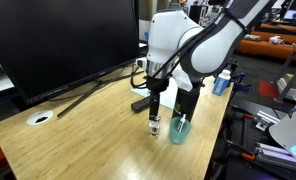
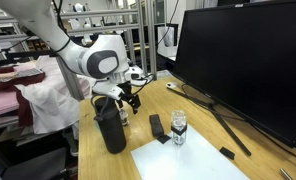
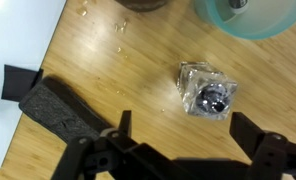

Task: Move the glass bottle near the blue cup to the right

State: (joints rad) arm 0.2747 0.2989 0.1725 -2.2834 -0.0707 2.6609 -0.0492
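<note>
The jaws are held apart over the bottle (image 3: 208, 90) — nothing is gripped. The bottle is seen standing on the wooden surface (image 3: 108, 60), just beside the cup (image 3: 256, 18).

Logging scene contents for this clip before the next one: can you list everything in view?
glass bottle: 1, clear with a silvery top, on the table beside the blue cup
other small glass bottle: 1, clear, next to the flat black block
blue cup: 1, translucent teal-blue, in front of the black flask
black flask: 1, black, upright near the table edge
blue-and-white bottle: 1, at the table's far edge
flat black block: 1, black, by the white sheet
white sheet: 1, flat on the table
monitor: 1, black, screen dark
table: 1, light wood
arm: 1, white
gripper: 1, black, open, above the glass bottle
</note>
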